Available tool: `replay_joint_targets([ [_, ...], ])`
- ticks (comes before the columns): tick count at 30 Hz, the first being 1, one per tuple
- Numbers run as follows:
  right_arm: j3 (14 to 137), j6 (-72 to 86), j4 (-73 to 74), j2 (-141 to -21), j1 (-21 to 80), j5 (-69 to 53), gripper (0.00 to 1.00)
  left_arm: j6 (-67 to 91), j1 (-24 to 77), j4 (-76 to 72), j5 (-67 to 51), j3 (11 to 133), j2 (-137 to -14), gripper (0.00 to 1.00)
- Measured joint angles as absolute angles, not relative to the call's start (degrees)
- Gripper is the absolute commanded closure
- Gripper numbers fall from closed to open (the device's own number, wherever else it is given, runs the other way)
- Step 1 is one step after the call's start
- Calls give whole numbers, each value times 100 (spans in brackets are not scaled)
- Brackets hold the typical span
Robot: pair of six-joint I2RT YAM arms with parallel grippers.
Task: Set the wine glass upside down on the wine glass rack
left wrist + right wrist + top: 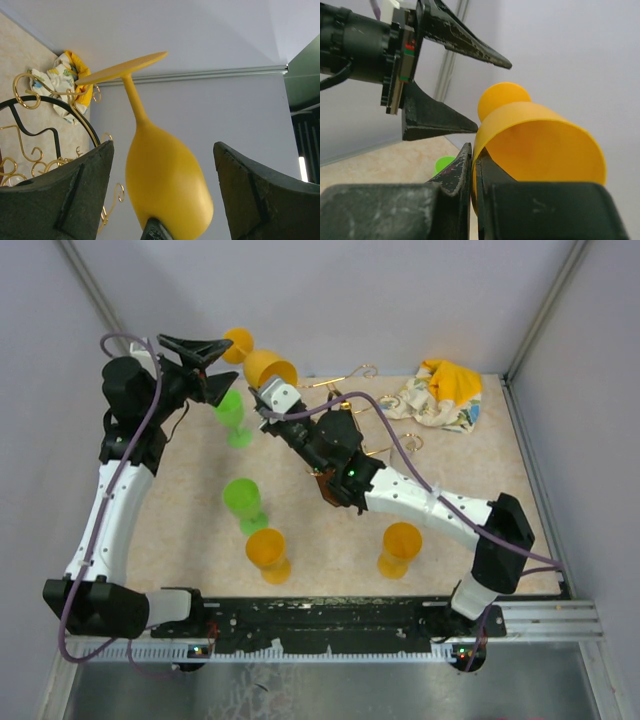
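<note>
An orange wine glass (262, 364) hangs tilted in the air at the back of the table, foot toward the rear wall. My right gripper (271, 391) is shut on its rim, one finger inside the bowl and one outside (474, 150). In the left wrist view the bowl (165, 185) sits between the fingers of my open left gripper (164, 146), with a gap on each side. That gripper (232, 362) reaches in from the left. The wine glass rack (352, 374), gold wire on a dark base, stands behind the right arm and is partly hidden; its curls (27, 92) show beyond the glass.
Two green glasses (232, 416) (243, 500) and two orange ones (268, 552) (400, 546) stand on the beige table top. A crumpled patterned cloth (440, 395) lies at the back right. Grey walls enclose the table on three sides.
</note>
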State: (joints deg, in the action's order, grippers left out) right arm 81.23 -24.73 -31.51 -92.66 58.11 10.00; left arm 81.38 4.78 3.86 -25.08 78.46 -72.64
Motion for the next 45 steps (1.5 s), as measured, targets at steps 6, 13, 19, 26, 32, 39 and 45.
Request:
replay_joint_targets([
  [6, 8156, -2552, -3208, -9284, 5940, 932, 100, 8141, 478, 392, -2510, 7669, -7188, 18],
  [13, 8156, -2596, -3216, -9373, 6040, 908, 100, 8204, 478, 381, -2508, 7491, -7170, 28],
  [19, 8156, -2609, -3216, -9415, 6163, 869, 100, 8259, 478, 351, -2491, 7411, -7168, 41],
  [26, 8156, -2842, -3218, -9426, 6322, 943, 100, 8263, 478, 261, -2436, 7400, -7168, 66],
  [32, 8156, -3050, -3264, -9480, 6403, 1107, 88, 8298, 473, 244, -2320, 7400, -7168, 83],
  [39, 8156, -3148, -3153, -9631, 6451, 1173, 71, 8020, 480, 102, -2353, 7406, -7258, 100],
  [45, 8152, -3186, -2976, -9612, 6449, 1376, 54, 7459, 480, -270, -2606, 7572, -7618, 100],
])
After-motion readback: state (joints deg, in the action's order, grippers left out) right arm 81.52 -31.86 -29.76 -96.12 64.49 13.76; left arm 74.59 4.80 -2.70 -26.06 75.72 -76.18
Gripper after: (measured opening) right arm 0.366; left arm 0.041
